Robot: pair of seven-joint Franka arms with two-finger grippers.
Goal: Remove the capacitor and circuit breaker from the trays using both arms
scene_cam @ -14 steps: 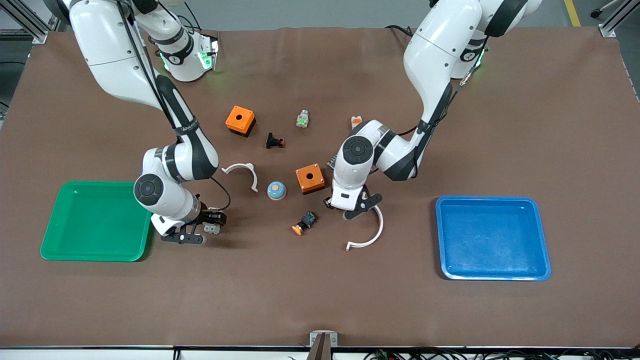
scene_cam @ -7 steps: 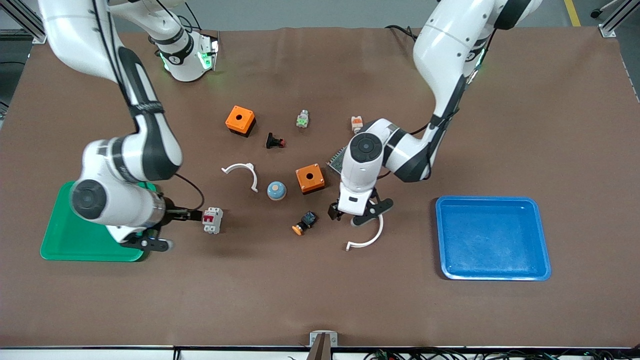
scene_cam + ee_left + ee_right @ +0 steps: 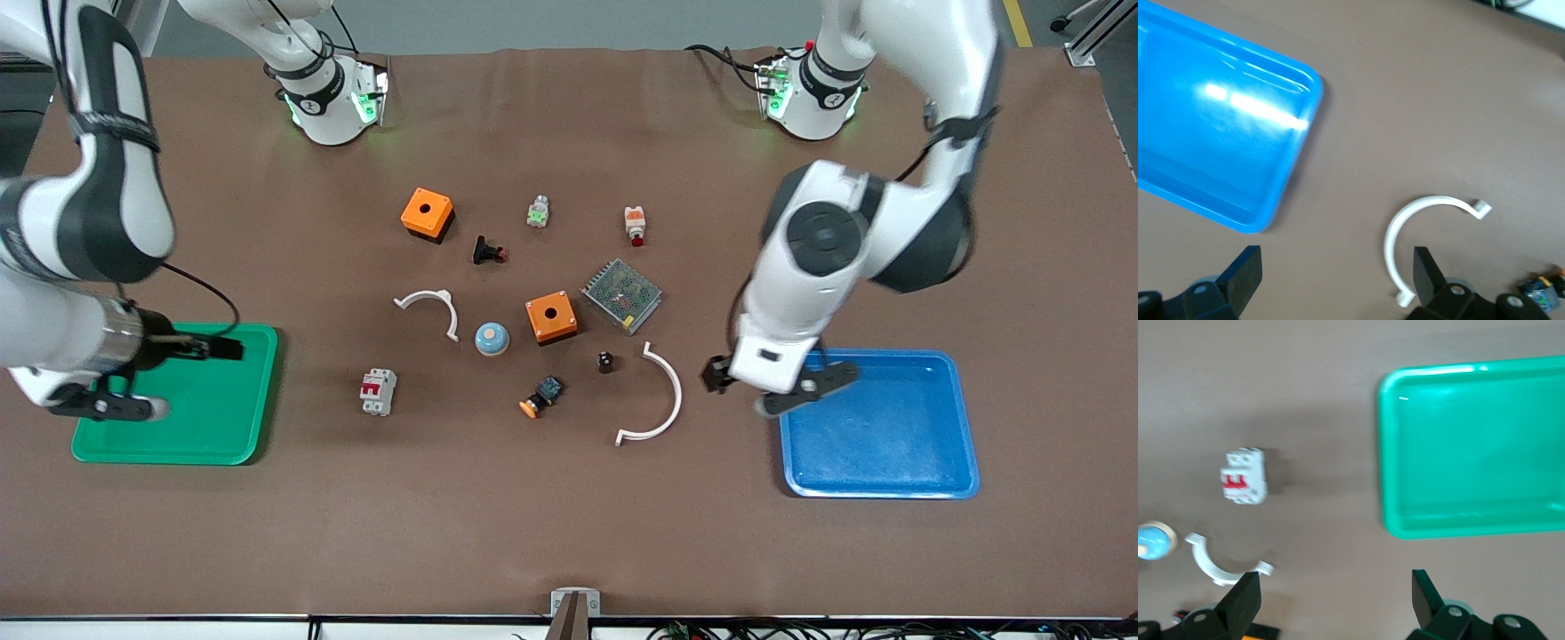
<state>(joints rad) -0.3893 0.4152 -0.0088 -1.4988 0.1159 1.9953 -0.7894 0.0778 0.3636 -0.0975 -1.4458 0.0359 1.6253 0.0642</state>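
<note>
Brown cloth is covering the table [image 3: 533, 533]. From the front, the tiny black capacitor [image 3: 605, 361] is sitting at 5 o'clock from one of two orange boxes [image 3: 551, 317]. The white breaker [image 3: 378, 392] with red levers is lying near the green tray [image 3: 178, 444]. The left gripper [image 3: 782, 389] is hanging open over the blue tray [image 3: 889, 484]. The right gripper [image 3: 156, 378], partly cut off, is hanging over the green tray.

Left wrist view: fingers [image 3: 1245, 273] are standing wide apart.

Right wrist view: fingers [image 3: 1428, 593] are spread apart; the breaker [image 3: 1243, 477] is looking blurry.

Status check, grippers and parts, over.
Left gripper open over blue tray edge; right gripper open over green tray. Capacitor, breaker on table.
</note>
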